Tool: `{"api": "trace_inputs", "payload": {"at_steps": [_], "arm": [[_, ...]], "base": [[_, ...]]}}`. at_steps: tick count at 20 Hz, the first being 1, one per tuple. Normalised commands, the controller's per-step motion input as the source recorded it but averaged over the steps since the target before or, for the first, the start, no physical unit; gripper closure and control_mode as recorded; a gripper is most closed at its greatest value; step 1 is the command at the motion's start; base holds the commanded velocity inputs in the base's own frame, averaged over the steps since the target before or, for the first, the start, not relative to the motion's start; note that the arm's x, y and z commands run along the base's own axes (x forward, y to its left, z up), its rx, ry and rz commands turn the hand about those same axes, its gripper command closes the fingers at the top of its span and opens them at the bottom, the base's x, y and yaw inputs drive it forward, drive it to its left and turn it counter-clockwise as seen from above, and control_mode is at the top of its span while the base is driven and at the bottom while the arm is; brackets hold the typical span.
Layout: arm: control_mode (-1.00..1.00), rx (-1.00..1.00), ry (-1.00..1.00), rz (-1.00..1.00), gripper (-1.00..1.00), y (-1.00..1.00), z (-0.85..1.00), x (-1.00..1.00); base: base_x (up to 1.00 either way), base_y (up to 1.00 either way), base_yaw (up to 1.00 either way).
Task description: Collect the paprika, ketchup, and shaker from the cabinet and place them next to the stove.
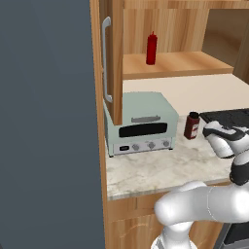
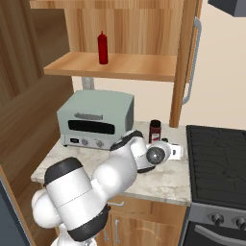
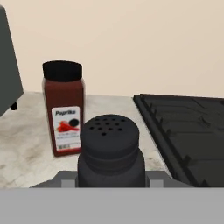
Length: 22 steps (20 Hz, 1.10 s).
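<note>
Now dark perforated-top shaker (image 3: pixel 110 151) clamped in end effector (image 3: pixel 111 181), labelled paprika (image 3: pixel 64 109) beside stove (image 3: pixel 186 129).

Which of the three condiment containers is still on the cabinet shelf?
The ketchup, the slim all-red bottle. The paprika stands on the counter by the stove, and the shaker sits in the gripper.

Ketchup (image 1: pixel 151 48) is seen upright on cabinet (image 1: pixel 165 63) shelf, door swung open. Paprika (image 1: pixel 192 125) is stood on counter (image 1: pixel 160 168) btwn toaster oven (image 1: pixel 141 123) & stove (image 1: pixel 228 116). Arm's wrist is held just beside paprika, over counter.
</note>
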Motion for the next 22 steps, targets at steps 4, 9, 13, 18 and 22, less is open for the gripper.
{"api": "trace_inputs", "payload": {"at_steps": [4,9,13,18,22], "arm": [[-1.00,0.00,0.02,0.06,1.00,-0.07,-0.22,0.08],[-1.00,0.00,0.00,0.07,1.00,-0.07,-0.14,0.07],[-1.00,0.00,0.00,0.08,1.00,-0.07,-0.26,0.03],[-1.00,0.00,0.00,0.05,1.00,0.00,-0.27,0.00],[-1.00,0.00,0.00,0.04,1.00,0.00,-0.28,0.00]], "base": [[0.00,0.00,0.00],[0.00,0.00,0.00],[0.00,0.00,0.00],[0.00,0.00,0.00],[0.00,0.00,0.00]]}}
